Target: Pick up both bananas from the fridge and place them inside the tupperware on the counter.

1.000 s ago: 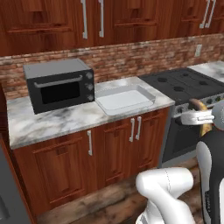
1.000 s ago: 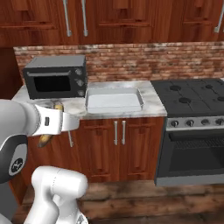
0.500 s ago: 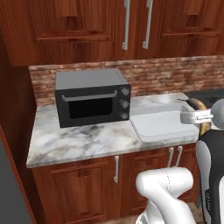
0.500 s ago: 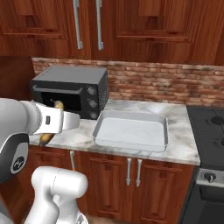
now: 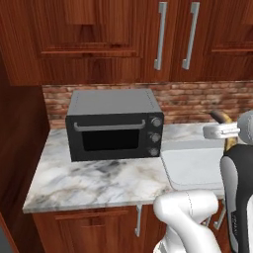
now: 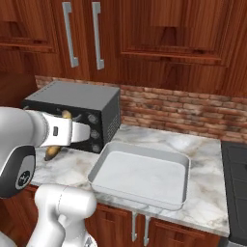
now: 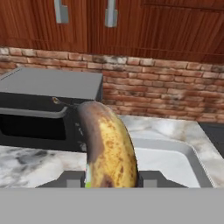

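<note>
Marble counter [image 6: 193,159] carries the tupperware [image 6: 141,174], seen forward and to the right of the gripper [image 7: 111,177]. 1 banana [image 7: 108,148] is pinched between the fingers, its long axis standing upright, short of the tray rim.

Black microwave [image 5: 114,125] at left on bench, door shut, knobs at right. Brick backsplash [image 6: 183,112] behind. Wooden upper cabinets [image 5: 123,37], silver bar handles [image 5: 159,35]. Stovetop [image 6: 236,188] edge far right.
</note>
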You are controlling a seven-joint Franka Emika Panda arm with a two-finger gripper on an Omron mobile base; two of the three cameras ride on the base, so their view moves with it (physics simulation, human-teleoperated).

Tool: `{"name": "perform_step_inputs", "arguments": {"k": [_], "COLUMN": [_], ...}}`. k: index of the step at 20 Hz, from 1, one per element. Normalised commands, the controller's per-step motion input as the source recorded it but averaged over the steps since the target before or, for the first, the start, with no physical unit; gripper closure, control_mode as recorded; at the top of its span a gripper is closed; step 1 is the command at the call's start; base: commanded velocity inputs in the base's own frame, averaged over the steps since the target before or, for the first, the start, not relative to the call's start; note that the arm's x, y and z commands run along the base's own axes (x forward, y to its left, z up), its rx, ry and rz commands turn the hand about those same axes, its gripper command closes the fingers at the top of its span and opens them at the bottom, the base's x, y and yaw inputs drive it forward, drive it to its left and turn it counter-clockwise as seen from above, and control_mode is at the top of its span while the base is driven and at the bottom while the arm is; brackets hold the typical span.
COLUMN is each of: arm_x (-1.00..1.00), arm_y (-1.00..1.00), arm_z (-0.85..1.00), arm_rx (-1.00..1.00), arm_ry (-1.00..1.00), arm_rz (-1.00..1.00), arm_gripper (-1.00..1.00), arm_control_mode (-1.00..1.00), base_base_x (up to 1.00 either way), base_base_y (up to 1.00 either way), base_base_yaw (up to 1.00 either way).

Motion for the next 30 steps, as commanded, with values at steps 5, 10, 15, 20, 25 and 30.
{"name": "perform_step_inputs", "arguments": {"k": [5,10,15,20,25,30], "arm_x": [0.0,0.0,0.08,0.22,0.15,0.1], "arm_y": [0.0,-0.2,-0.45,-0.34,-0.38,-0.34], "arm_z": [0.0,-0.05,-0.22,-0.24,-0.38,-0.58], "arm_rx": [0.0,0.08,0.28,0.31,0.36,0.21], "arm_ry": [0.0,0.09,0.34,0.34,0.26,0.15], "arm_rz": [0.0,-0.14,-0.8,-0.89,-0.62,-0.16], "arm_gripper": [1.0,1.0,1.0,1.0,1.0,1.0], "arm_control_mode": [1.0,-1.0,-1.0,-1.0,-1.0,-1.0], "base_base_x": [0.23,0.03,0.0,0.0,0.0,0.0], "base_base_y": [-0.5,-0.29,0.0,0.0,0.0,0.0], "base_base_yaw": [0.02,-0.01,0.0,0.0,0.0,0.0]}}
